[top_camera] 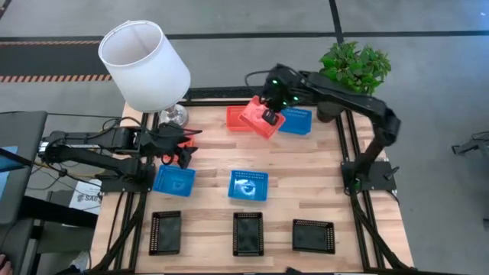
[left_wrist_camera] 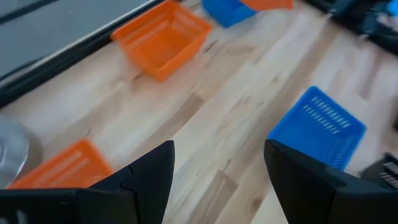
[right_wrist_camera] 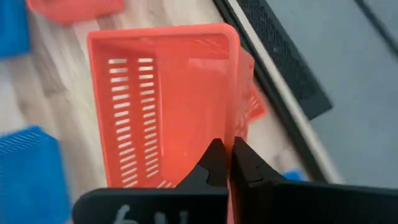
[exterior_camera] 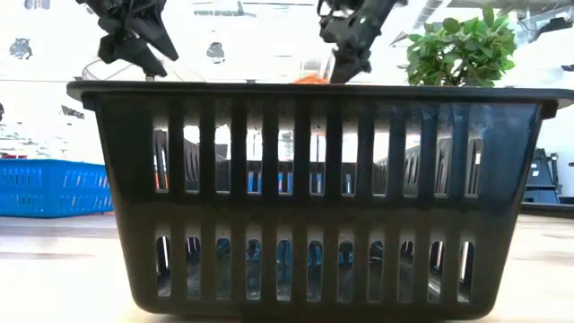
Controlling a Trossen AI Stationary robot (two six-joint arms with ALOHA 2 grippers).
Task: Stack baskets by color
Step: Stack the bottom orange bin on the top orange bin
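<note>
Right gripper (right_wrist_camera: 229, 155) jaws pinching red basket (right_wrist_camera: 161, 99) rim, left gripper (left_wrist_camera: 217, 171) jaws wide over bare wood

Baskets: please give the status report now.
Right gripper shut on red basket, lifted at far edge. Left gripper open, empty, over bare wood. Nothing in the way.

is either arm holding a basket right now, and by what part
The right gripper holds a red-orange basket, its jaws pinched on the rim of one long side wall. The left gripper holds nothing; its jaws are open above the table.
</note>
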